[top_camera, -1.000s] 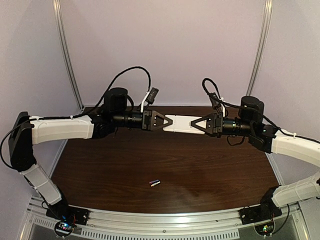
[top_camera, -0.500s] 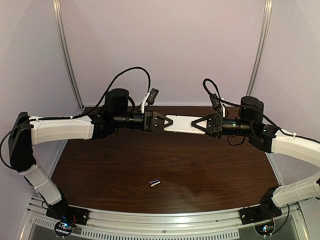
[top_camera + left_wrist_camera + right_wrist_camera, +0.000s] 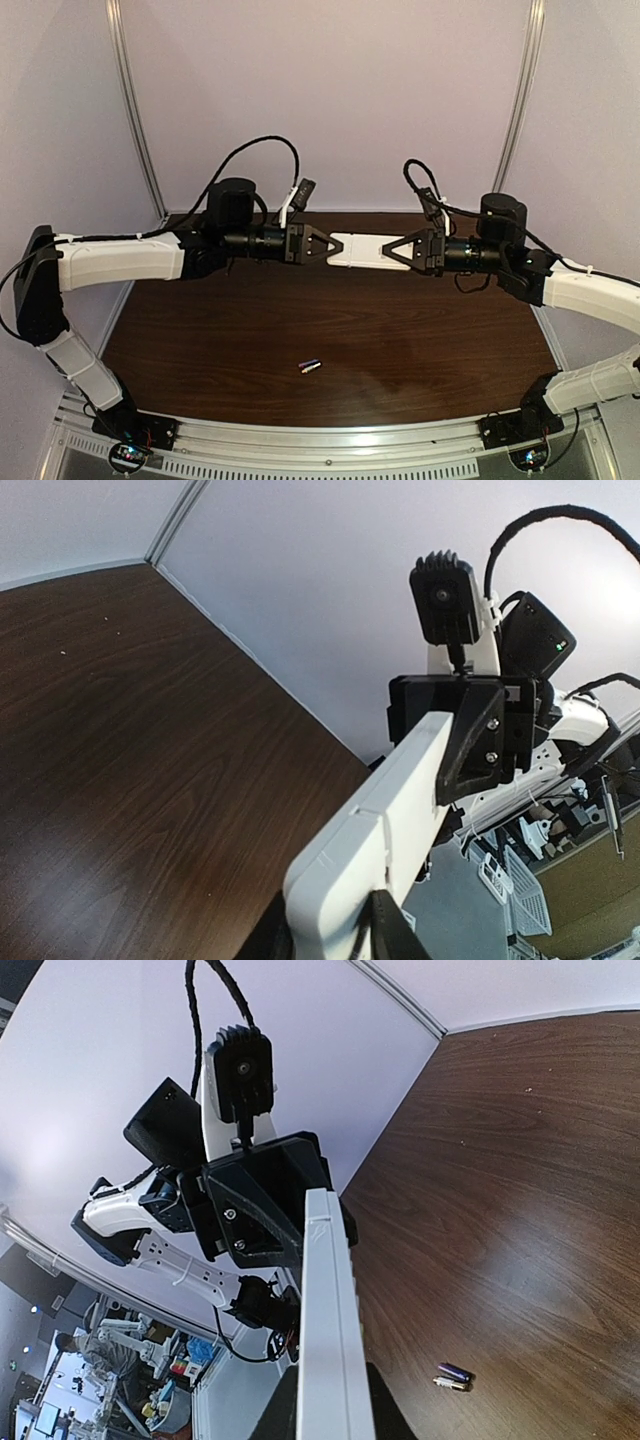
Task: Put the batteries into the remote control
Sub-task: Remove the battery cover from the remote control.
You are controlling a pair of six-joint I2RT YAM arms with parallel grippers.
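Dark worktop point(image 3: 430, 340), remote point(image 3: 362, 250) held above its far side.
Likely light, stiff, slick; left hand point(image 3: 328, 245) and right hand point(image 3: 389, 251) each clamp one end. Near the front edge lie the batteries point(image 3: 311, 367), apt to roll: pinch mid-body.

soft, even light falls from above in the top view and tints the walls point(image 3: 330, 90) lilac; the dark bench point(image 3: 330, 330) carries a faint pale sheen right of centre, and the metal rail point(image 3: 330, 442) at its near edge glares white. the batteries point(image 3: 311, 367) look small and fuzzy, with barely a shadow. both wrist views bend straight wall lines near the edges. in the left one a bright glow washes out the upper right, and the remote point(image 3: 370, 850) blurs close to the lens; in the right one a broad sheen lies on the bench
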